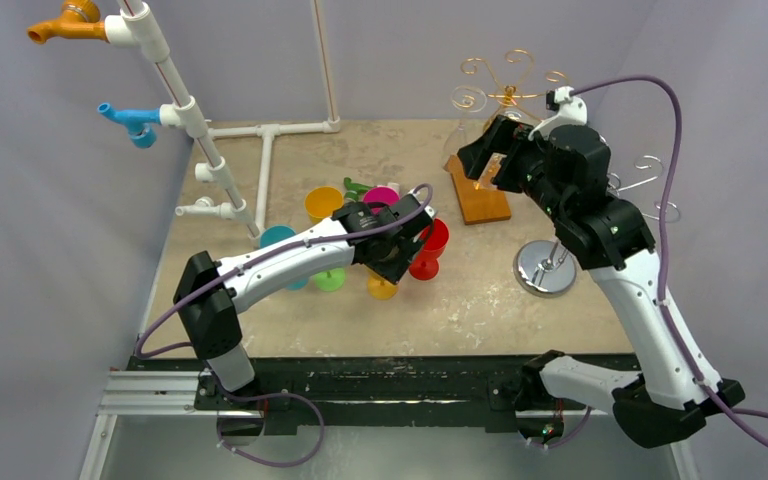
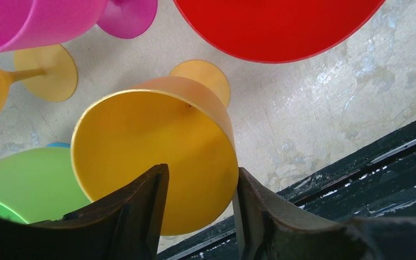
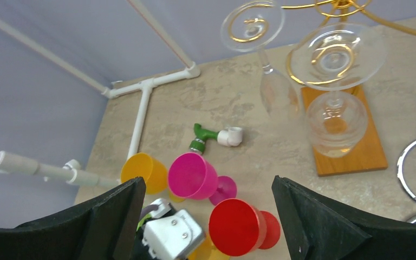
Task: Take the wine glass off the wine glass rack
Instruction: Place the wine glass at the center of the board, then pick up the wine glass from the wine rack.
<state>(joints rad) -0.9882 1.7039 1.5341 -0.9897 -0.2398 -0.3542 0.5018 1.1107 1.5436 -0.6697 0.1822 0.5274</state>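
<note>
From where I stand, the 2 clear wine glasses hang upside down at the far right of the table [image 1: 480,310]. Their round feet are caught in the curled gold wire of the wine glass rack [image 1: 508,95], and their bowls dangle over its oblong wooden base [image 3: 365,154]. The nearer wine glass [image 3: 336,122] has a short, rounded bowl; the second glass [image 3: 275,92] beside it is slimmer. Both look thin-walled, smooth and shiny, so I'd judge them light and stiff but brittle and slippery, and a hard squeeze on the bowl could crack one. The slender stem just under the foot looks the safest place to pinch. The glass probably needs sliding sideways out of the wire loop rather than tugging downward. The right gripper [image 3: 206,181] hovers near the rack with its black jaws spread wide and nothing between them, and the glasses sit above and to the right of its centre line. The left gripper [image 2: 201,176] is low over a cluster of matte plastic goblets in red, pink, green and yellow. Its jaws are partly apart, and the yellow goblet [image 2: 151,157] sits just past the fingertips, too broad for the gap, so it doesn't look gripped.
</note>
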